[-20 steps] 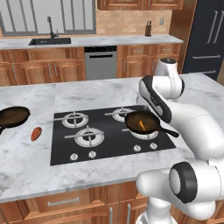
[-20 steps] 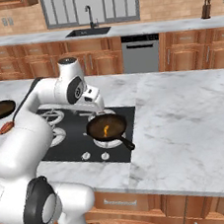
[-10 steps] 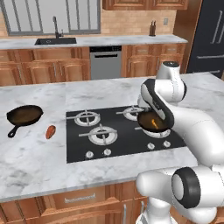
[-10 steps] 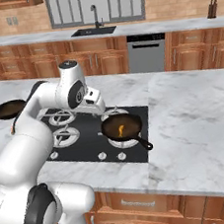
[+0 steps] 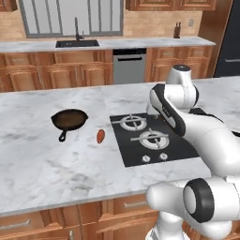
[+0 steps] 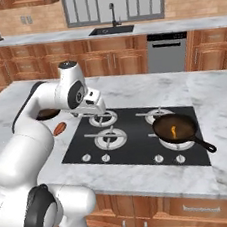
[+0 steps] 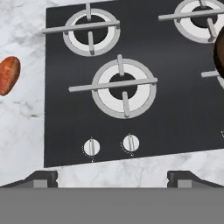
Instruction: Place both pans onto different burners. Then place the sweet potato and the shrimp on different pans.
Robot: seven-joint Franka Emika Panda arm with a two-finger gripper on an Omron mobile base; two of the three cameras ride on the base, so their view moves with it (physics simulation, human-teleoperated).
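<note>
The robot's white arm hides the right half of the black cooktop in the left base view, where two of the four burners show: the rear left burner and the front left burner. The right base view opens up all four, with one pan sitting on the front right burner, its handle pointing toward the counter's near right, and the shrimp a small orange speck inside it. The second pan rests on the marble counter well left of the cooktop; in the right base view the arm covers all but its edge. The sweet potato lies on the counter between that pan and the cooktop, touching neither. The gripper hangs over the cooktop's front left, its jaws spread wide and holding nothing; the finger tips show near the bottom of the hand view. That view catches two white knobs and a dark sliver of pan at its right edge.
</note>
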